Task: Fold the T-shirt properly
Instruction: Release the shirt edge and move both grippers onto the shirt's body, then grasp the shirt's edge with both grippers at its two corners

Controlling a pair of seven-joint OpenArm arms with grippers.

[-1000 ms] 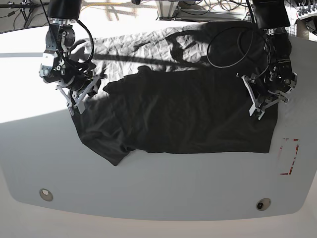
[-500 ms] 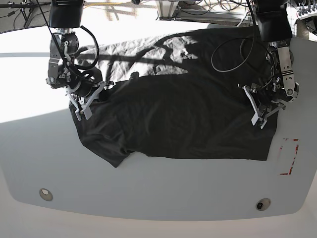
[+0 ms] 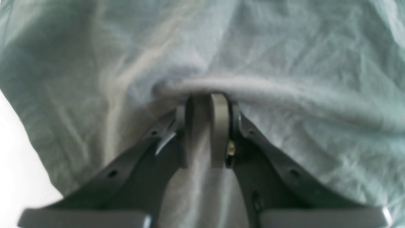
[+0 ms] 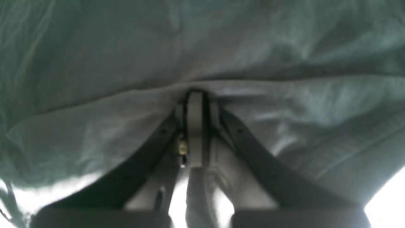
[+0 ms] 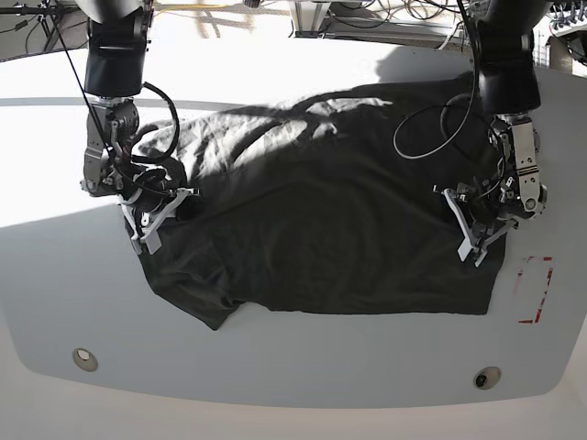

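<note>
In my left wrist view, my left gripper [image 3: 207, 104] has its jaws pinched narrow on a ridge of the T-shirt [image 3: 284, 63], whose wrinkled cloth fills the frame.

In my right wrist view, my right gripper [image 4: 196, 98] is pressed together on a fold of the T-shirt [image 4: 95, 63], the fabric draping over it.

From the base view, the T-shirt [image 5: 321, 229] lies spread across the white table [image 5: 293, 357], my grippers clamping its two side edges, right [image 5: 147, 229] and left [image 5: 475, 243].
</note>
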